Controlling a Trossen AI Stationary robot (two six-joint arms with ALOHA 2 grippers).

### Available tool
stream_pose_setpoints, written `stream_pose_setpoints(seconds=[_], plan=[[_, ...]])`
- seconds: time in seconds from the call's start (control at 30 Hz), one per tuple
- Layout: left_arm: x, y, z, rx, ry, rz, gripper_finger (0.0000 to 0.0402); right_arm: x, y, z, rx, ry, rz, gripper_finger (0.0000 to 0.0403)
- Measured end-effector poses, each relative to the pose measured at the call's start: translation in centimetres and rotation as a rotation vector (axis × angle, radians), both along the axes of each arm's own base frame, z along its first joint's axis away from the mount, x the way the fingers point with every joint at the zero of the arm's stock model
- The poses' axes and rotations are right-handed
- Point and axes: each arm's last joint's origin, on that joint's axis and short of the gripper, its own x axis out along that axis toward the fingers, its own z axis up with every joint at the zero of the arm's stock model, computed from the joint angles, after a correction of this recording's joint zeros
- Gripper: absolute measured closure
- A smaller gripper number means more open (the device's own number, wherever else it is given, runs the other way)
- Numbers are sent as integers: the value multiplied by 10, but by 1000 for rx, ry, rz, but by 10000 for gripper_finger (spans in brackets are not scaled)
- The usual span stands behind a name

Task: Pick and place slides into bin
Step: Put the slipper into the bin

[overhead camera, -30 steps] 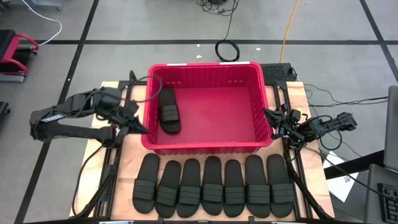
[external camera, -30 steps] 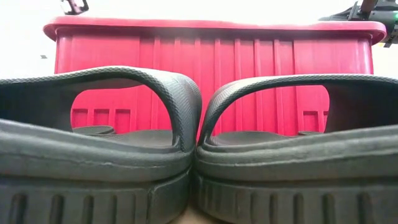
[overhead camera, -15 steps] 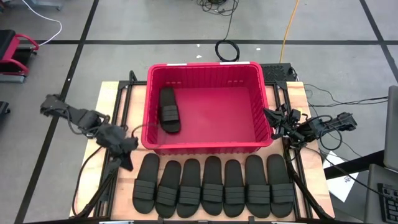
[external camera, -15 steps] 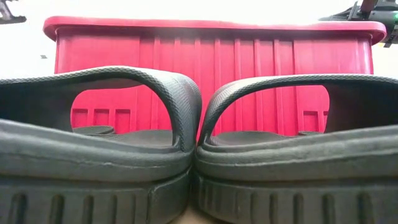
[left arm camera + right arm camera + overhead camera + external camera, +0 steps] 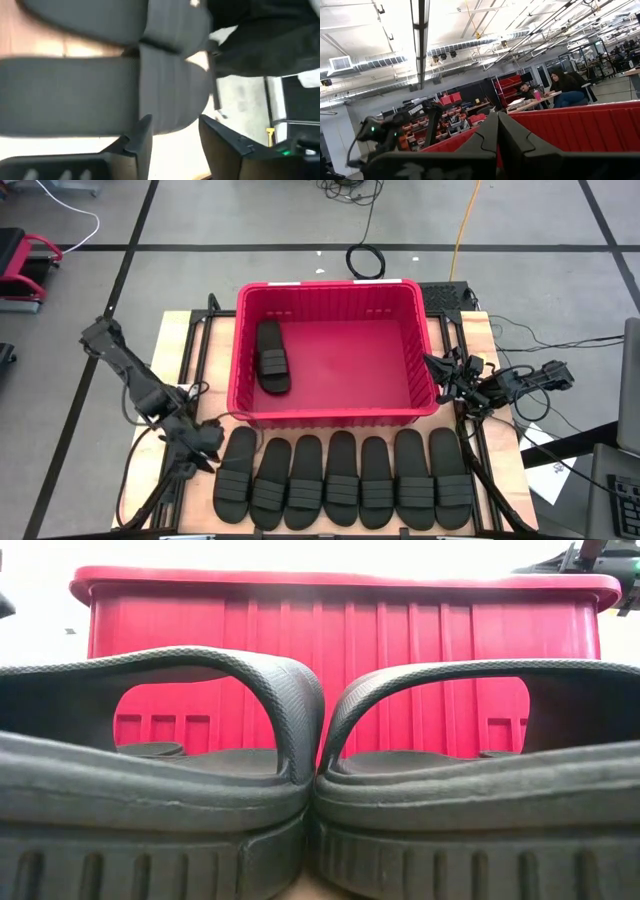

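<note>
Wooden surface (image 5: 190, 340), frame centre: red bin (image 5: 330, 412) holding one slide (image 5: 271, 356). Seven slides (image 5: 340, 478) rowed below it. Left pincer (image 5: 203, 446), spread, beside leftmost slide (image 5: 236, 476). Right pincer (image 5: 440, 378), pressed together, at bin's right rim. Slides likely light, rubbery, flexible; grip strap or edge.
</note>
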Motion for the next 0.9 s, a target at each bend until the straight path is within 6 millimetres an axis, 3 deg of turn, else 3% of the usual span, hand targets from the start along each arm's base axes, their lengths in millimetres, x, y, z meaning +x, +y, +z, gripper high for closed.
stream_pose_setpoints(seconds=[0.13, 0.4, 0.9], plan=[[-2, 2, -22, 19, 89, 64, 201, 0, 0, 0, 12, -9, 5, 403], [3, -3, -40, -72, 3, 71, 135, 0, 0, 0, 63, -37, 28, 403], [12, -12, -81, -139, 0, 79, 128, 0, 0, 0, 64, -38, 32, 403]])
